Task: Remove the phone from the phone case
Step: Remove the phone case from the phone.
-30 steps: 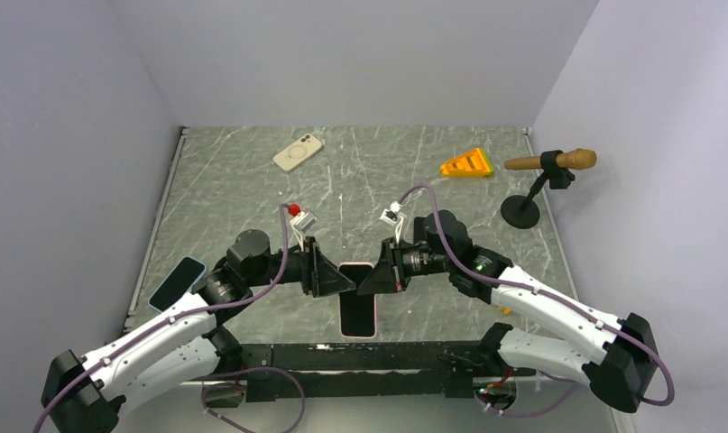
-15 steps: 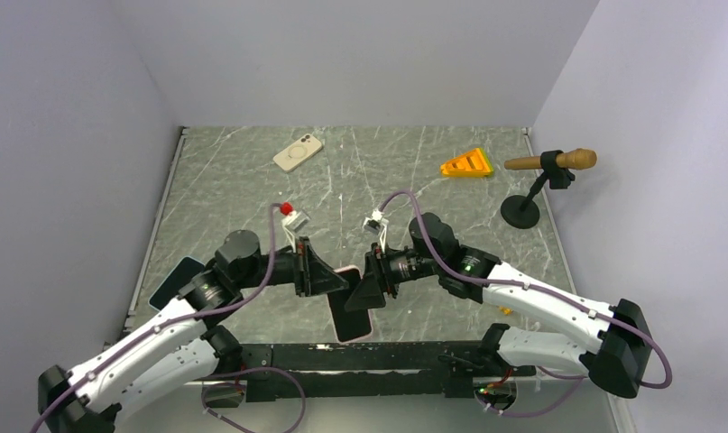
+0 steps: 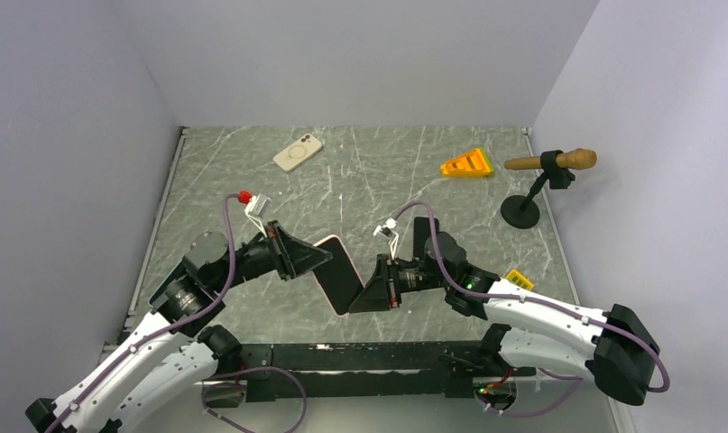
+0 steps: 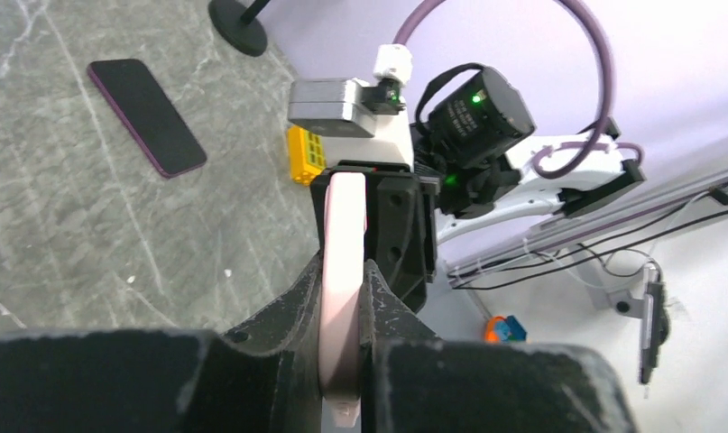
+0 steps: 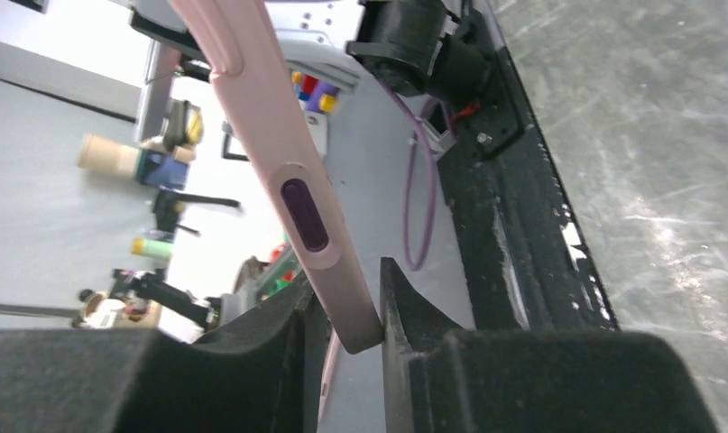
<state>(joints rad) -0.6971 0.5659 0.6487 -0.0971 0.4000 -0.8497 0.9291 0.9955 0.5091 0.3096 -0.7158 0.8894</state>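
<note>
The phone in its pink case [image 3: 339, 273] is held tilted above the table between both arms. My left gripper [image 3: 327, 261] is shut on its upper edge; in the left wrist view the pink case edge [image 4: 344, 234] runs between my fingers [image 4: 299, 302]. My right gripper [image 3: 372, 293] is closing on its lower corner; in the right wrist view the pink case [image 5: 283, 171] with its side button slants down into my right gripper [image 5: 346, 311]. The screen faces up in the top view.
A white phone case [image 3: 298, 152] lies at the back left. An orange wedge [image 3: 466, 164] and a microphone stand [image 3: 522, 210] are at the back right. A yellow block [image 3: 520, 279] sits by the right arm. A dark phone [image 4: 148, 115] lies on the marble table [image 3: 252, 194].
Both grippers have carried the cased phone left and tilted it. The left arm has drawn back to the left.
</note>
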